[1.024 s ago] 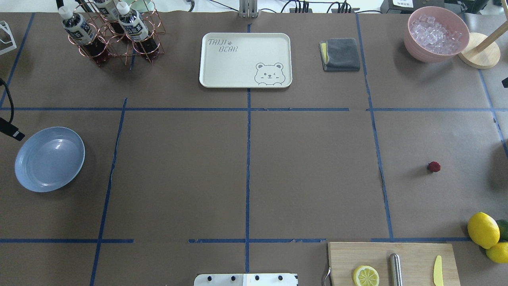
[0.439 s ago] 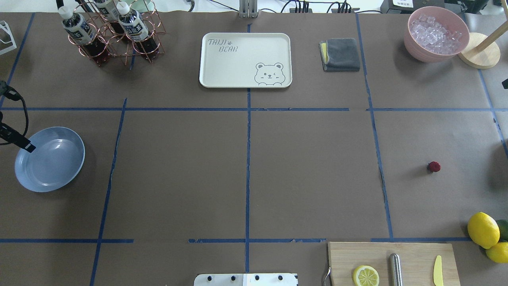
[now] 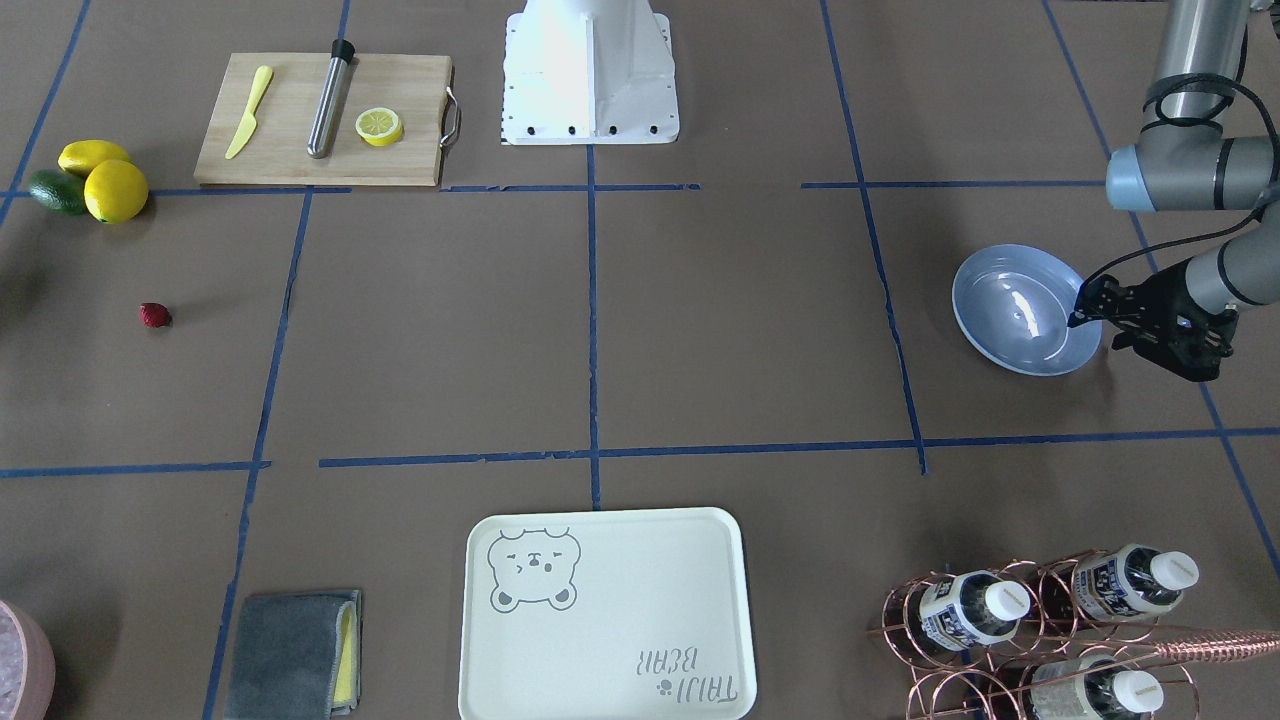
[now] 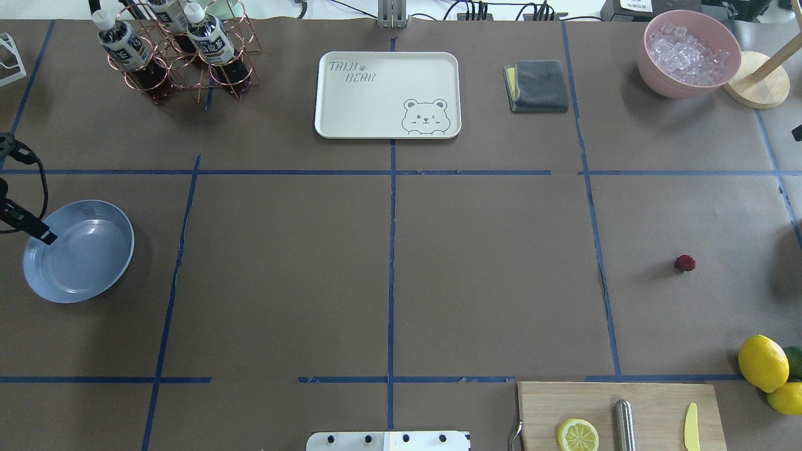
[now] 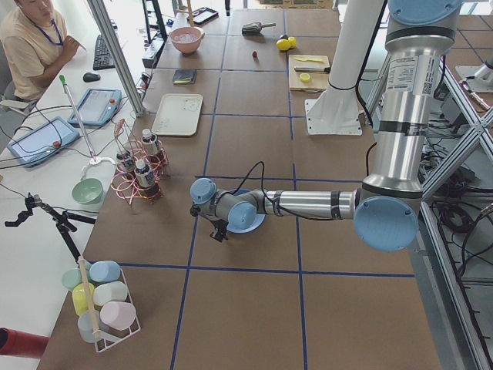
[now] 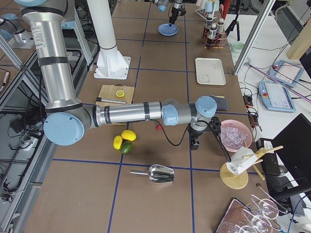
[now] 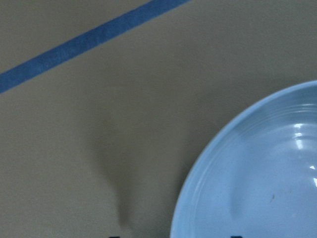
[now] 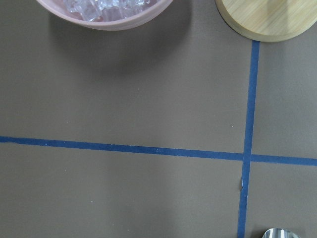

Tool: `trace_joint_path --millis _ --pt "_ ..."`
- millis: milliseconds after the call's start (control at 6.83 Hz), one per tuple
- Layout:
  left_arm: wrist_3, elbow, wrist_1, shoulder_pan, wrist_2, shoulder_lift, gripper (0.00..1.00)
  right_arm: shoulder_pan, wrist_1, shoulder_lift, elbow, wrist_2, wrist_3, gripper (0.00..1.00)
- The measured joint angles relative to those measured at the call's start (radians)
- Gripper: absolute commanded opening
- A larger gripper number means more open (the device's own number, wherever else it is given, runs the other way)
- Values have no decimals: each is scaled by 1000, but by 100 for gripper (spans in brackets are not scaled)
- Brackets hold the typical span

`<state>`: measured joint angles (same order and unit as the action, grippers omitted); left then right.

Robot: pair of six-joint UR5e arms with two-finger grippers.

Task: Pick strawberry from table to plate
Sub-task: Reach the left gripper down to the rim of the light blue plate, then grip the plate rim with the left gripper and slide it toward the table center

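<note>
Two pincers: we see the left pincer [image 3: 1080, 316] spread over the plate [image 3: 1000, 335] rim, the strawberry [image 3: 154, 315] well apart from it on the worktop [image 3: 700, 330]; the right pincer [image 6: 195, 144] we cannot tell.

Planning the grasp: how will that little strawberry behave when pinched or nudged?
The strawberry looks roundish and lies free on the flat table, so a nudge may roll it. Being tiny, it is probably light and easily knocked aside.
</note>
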<state>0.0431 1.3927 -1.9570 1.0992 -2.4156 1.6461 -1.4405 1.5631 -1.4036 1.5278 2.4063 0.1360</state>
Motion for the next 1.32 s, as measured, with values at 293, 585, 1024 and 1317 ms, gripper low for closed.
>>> trace_joint_path --millis 293,585,1024,1317 --pt "0 -2 -1 -1 21 0 0 0 0 -1 2 0 0 100" --pt "24 16 0 -1 34 2 0 0 0 1 5 0 1 100" --pt "252 189 2 2 26 37 0 0 0 4 13 2 2 100" --pt "594 281 -3 -16 2 133 0 2 0 5 13 2 2 100"
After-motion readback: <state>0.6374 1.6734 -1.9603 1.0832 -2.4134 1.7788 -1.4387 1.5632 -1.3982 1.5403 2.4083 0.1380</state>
